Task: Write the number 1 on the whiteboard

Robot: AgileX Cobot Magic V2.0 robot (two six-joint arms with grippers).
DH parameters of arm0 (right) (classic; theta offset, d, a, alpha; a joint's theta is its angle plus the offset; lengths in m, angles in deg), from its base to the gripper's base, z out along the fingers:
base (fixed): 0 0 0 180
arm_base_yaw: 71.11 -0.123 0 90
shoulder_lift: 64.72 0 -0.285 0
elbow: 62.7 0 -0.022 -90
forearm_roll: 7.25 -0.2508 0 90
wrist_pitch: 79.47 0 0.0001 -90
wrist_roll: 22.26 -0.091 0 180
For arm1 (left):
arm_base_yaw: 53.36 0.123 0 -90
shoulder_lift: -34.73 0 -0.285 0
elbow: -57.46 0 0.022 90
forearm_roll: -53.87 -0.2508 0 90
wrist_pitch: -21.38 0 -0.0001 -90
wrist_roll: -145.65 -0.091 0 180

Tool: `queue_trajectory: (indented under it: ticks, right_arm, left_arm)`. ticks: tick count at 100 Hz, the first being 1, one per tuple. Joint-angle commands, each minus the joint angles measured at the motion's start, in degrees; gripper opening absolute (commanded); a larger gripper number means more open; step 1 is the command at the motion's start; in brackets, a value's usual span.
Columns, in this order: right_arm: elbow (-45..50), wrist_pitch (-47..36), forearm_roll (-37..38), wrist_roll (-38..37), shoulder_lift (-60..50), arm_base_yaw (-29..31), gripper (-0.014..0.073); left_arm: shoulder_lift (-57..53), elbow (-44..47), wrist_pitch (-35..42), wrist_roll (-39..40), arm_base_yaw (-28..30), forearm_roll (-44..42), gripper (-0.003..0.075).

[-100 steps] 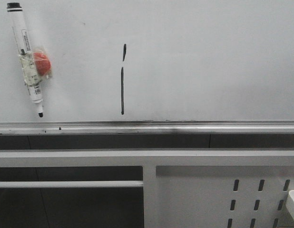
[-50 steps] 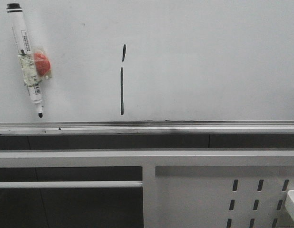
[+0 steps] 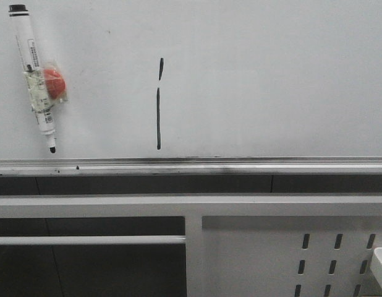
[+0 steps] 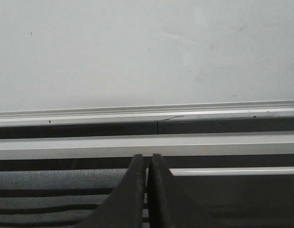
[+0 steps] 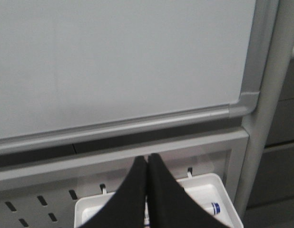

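Since the earlier front frames the marker pen [image 3: 38, 79] stuck on the whiteboard [image 3: 265, 74] has not moved; the stroke is unchanged. The number 1 [image 3: 159, 117] stands left of the board's centre, its foot just above the tray rail [image 3: 240, 166], right of the pen and its red ball [image 3: 55, 81]. Below the rail run a white frame and a perforated panel [image 3: 339, 260]. Left gripper [image 4: 147, 164] has its jaws pressed together, empty. Right gripper [image 5: 147, 166] likewise closed and empty, above a white tray [image 5: 218, 190].
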Motion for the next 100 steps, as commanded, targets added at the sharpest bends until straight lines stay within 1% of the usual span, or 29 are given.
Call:
queue_trajectory:
  ticks: [1,12,100]
  right_arm:
    - [0.8,-1.7,-0.3,0.7,-1.1,0.4,-0.005]
    - [0.8,0.4,-0.3,0.7,-1.1,0.4,-0.005]
    - [0.8,0.3,-0.3,0.7,-1.1,0.4,-0.005]
  left_arm:
    - [-1.2,1.9,2.9,0.1,-0.5,0.5,-0.002]
    - [-1.2,1.9,2.9,0.1,-0.5,0.5,-0.002]
    - [-1.2,1.9,2.9,0.1,-0.5,0.5,-0.002]
